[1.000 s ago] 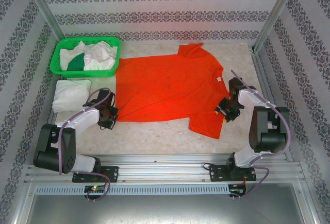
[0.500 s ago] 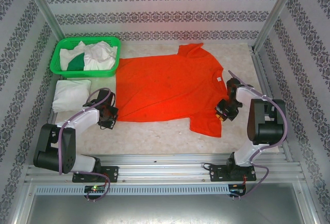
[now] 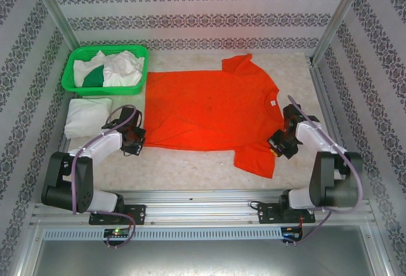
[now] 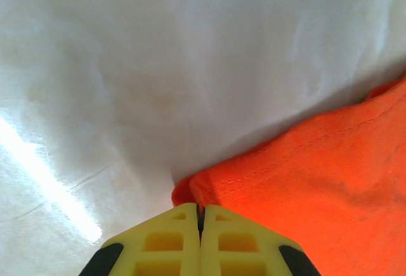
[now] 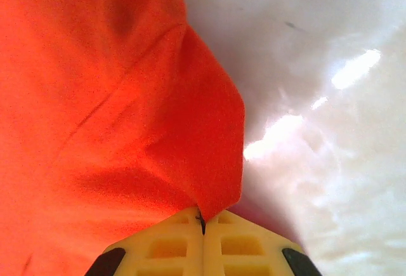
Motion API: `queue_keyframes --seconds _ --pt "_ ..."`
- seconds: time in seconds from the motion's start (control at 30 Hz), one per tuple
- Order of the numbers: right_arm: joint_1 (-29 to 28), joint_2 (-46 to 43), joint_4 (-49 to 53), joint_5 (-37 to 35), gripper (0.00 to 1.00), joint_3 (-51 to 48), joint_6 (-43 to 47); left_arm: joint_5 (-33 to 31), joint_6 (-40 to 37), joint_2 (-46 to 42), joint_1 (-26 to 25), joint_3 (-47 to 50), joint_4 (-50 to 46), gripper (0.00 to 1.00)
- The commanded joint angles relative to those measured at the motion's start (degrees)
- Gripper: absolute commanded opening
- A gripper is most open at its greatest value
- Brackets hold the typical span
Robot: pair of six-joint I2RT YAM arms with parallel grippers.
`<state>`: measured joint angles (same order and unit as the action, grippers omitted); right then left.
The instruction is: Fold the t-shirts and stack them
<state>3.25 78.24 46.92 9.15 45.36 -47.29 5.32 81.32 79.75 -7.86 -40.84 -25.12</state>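
An orange-red t-shirt [image 3: 209,111] lies spread flat across the middle of the table, its white neck label [image 3: 273,103] toward the right. My left gripper [image 3: 141,141] is shut on the shirt's near-left hem corner [image 4: 196,190]. At the right edge, near the collar and shoulder, my right gripper [image 3: 277,141] is shut on the orange cloth [image 5: 216,162]. A folded white t-shirt [image 3: 87,116] rests at the left. White and dark green t-shirts [image 3: 108,72] lie bunched in the basket.
A green mesh basket [image 3: 70,73] stands at the back left corner. Patterned walls and metal posts enclose the table on three sides. Bare marbled tabletop [image 3: 190,165] runs along the near edge in front of the shirt.
My right gripper has closed on the shirt's right edge and pulled it right and toward me, shifting the shirt slightly right. The left gripper keeps its hold and has barely moved.
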Motion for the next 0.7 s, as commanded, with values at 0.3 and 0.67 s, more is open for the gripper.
queue_keyframes --seconds 0.3,0.67 --pt "-0.5 -7.3 9.5 -0.8 0.00 8.4 -3.0 -2.1 -0.8 -1.3 -0.2 -7.5 -7.0 0.00" --pt "-0.6 -3.4 9.4 -0.7 0.00 16.4 -3.5 -2.7 2.1 3.7 -0.2 -14.9 -9.0 0.00"
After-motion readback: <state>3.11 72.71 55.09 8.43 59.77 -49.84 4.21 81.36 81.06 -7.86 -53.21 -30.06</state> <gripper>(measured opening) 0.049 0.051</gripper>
